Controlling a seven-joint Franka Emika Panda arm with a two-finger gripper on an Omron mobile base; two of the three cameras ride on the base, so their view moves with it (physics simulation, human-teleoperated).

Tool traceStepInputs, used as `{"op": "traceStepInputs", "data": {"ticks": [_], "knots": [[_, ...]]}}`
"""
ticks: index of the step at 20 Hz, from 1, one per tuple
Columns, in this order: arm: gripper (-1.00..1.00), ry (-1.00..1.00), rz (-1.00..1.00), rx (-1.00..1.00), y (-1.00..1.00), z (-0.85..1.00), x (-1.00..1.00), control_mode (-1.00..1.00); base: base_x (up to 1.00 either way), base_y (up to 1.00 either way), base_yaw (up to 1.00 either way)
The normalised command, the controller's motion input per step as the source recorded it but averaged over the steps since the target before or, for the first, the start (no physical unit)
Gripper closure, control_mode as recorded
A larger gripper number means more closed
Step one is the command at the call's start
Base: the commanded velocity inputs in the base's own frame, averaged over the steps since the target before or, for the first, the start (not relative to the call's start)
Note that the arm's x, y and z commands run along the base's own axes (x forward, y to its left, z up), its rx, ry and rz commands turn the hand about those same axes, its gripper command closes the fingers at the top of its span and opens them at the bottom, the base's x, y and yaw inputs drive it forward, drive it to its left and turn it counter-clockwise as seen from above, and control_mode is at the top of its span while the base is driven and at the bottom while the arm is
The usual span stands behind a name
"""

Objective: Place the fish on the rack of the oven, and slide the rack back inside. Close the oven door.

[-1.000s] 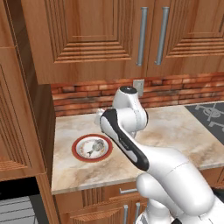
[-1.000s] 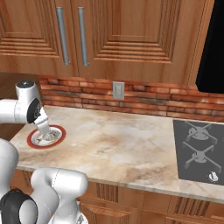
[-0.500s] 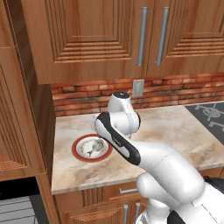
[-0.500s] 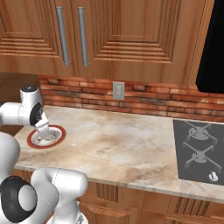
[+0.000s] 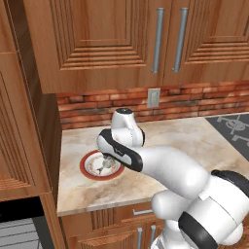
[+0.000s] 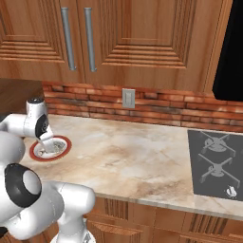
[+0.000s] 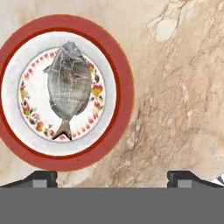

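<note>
- Nearest, at the bottom of the hand view, the gripper [image 7: 112, 177] is seen with its two dark finger tips [image 7: 42, 177] set far apart; the jaws are spread wide and nothing is held between them.
- Between and just beyond the tips, the plate's red rim is seen on the left and bare marbled beige counter [image 7: 175, 87] on the right, so the open jaws are judged to be centred by the plate's near edge and not over the target.
- Farther up and to the left in that view, the red-rimmed plate [image 7: 124, 94] lies flat on the counter, with a ring of small painted flowers inside its white centre.
- On the middle of the plate, the fish [image 7: 70, 83] is lying flat: grey-silver, with its blunt head toward the top of the hand view and its forked tail toward the bottom, nearer the gripper.
- Its long axis is therefore seen running roughly along the viewing direction, crosswise to the line joining the two tips, so a grip across the body would be judged to need little turning of the wrist.
- From the left base view, the gripper [image 5: 108, 156] is seen hanging low over the plate [image 5: 87, 171] near the counter's left end, close to the wooden side cabinet [image 5: 24, 121].
- A sideways shift toward the fish, then a descent, is judged to be what the coming move calls for.
</note>
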Motion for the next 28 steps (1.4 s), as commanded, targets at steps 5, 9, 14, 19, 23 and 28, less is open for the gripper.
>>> {"op": "traceStepInputs", "data": {"ticks": [5,9,14,19,23,28], "knots": [[-1.0,0.0,-0.05,-0.02,0.22,-0.01,0.22,-1.0,0.0,0.0,0.0],[-1.0,0.01,-0.08,-0.01,0.03,-0.2,0.13,-1.0,0.0,0.0,0.0],[-1.0,0.01,-0.07,0.0,0.0,-0.32,0.15,-1.0,0.0,0.0,0.0],[-1.0,0.0,-0.07,0.0,0.05,-0.35,0.13,-1.0,0.0,0.0,0.0],[-1.0,0.0,-0.05,0.0,0.23,-0.23,0.25,-1.0,0.0,0.0,0.0],[-1.0,0.04,-0.05,0.0,0.26,-0.15,0.31,-1.0,0.0,0.0,0.0]]}}
